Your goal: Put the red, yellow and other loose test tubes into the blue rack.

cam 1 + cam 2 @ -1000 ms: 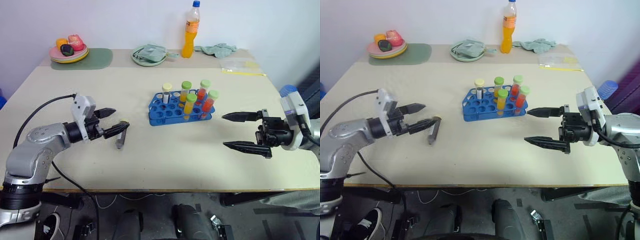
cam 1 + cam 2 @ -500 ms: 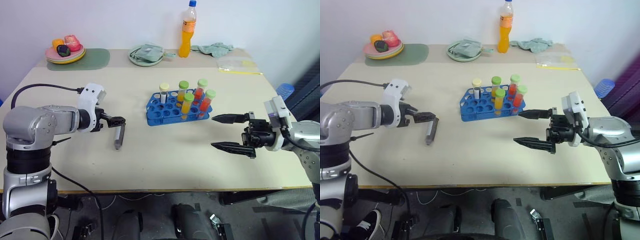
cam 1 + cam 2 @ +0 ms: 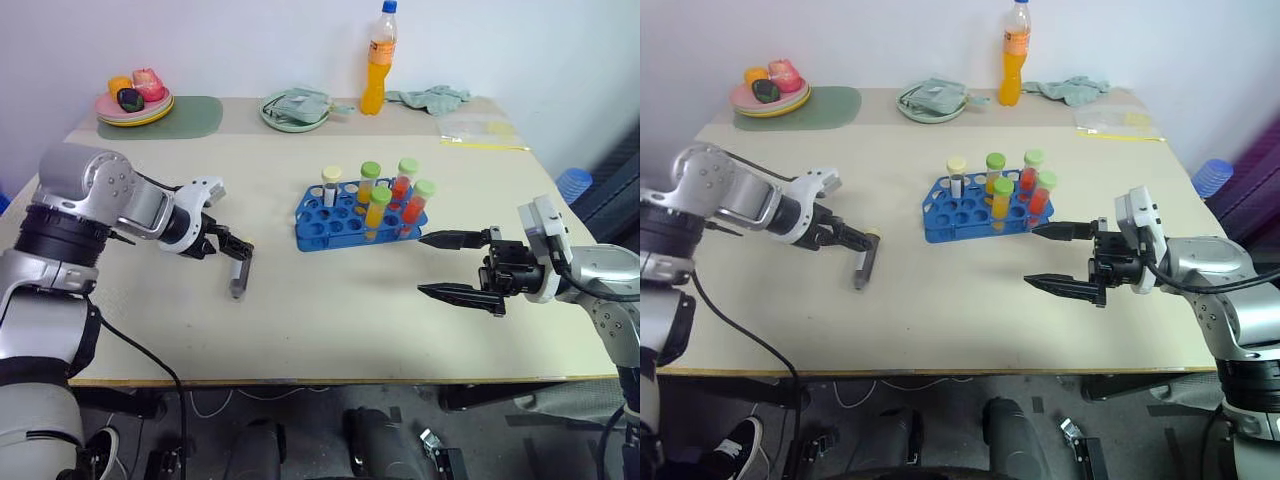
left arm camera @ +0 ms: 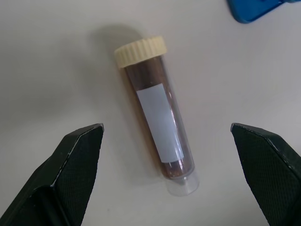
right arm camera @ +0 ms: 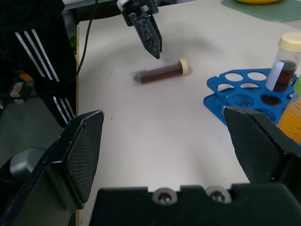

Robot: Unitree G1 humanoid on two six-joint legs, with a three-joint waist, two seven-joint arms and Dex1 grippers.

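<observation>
Cream-capped clear plastic tube with dark contents lies flat on the beige table, between the left gripper's wide-spread fingers; right gripper also wide, empty.

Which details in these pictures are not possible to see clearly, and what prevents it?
- Label of the loose tube: left wrist view shows it as plain white; any writing cannot be read.
- Blue rack: in the left wrist view the picture edge cuts off most of it.
- Lower parts of the racked tubes: eye views, hidden inside the rack.
- Items on the pink plate: eye views, too small to identify.
</observation>
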